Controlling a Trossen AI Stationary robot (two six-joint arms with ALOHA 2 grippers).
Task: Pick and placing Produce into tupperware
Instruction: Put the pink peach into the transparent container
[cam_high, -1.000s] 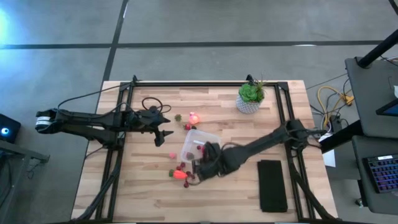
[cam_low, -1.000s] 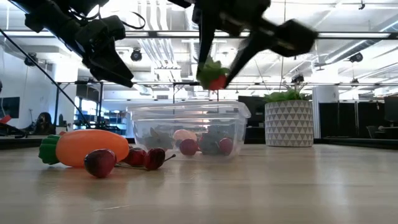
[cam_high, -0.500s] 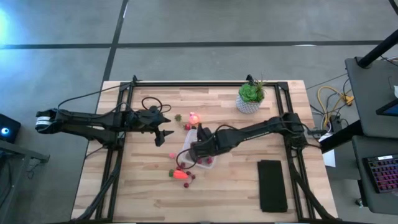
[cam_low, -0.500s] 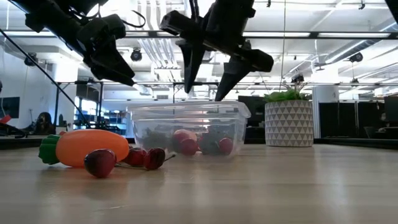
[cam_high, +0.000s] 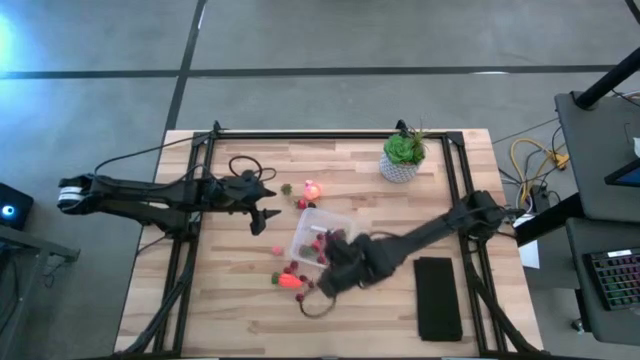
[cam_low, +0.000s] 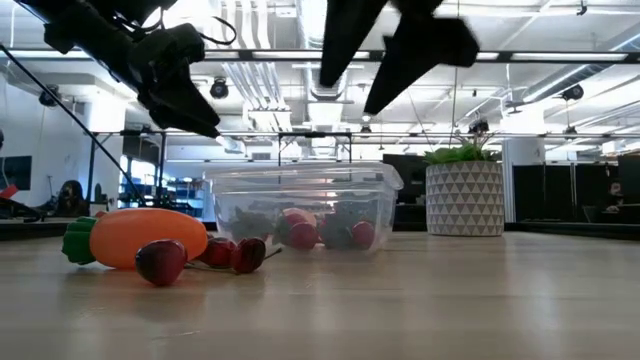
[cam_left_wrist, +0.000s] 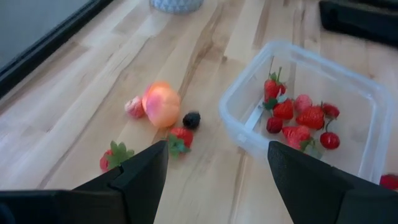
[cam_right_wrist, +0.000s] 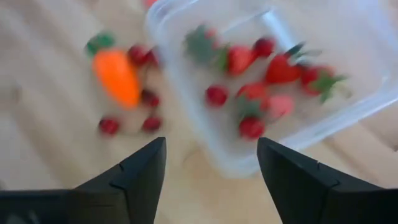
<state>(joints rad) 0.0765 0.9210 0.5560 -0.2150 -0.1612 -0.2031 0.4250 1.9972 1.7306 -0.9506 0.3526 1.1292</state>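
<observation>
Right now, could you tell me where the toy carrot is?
High view: the toy carrot lies left of centre, just off the clear tupperware, among small red pieces.

Clear tupperware (cam_high: 318, 232), upright mid-worktop, holds red strawberries (cam_left_wrist: 297, 118).
Orange carrot (cam_high: 289, 281), cherries (cam_low: 232, 254) and pink-orange fruit (cam_high: 312, 189) lie loose beside it.

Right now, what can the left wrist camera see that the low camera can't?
Only the left wrist view shows the pink-orange round fruit, a dark berry and loose strawberries on the wood. Only the low view shows the carrot. Both show the clear tupperware with red strawberries inside.
</observation>
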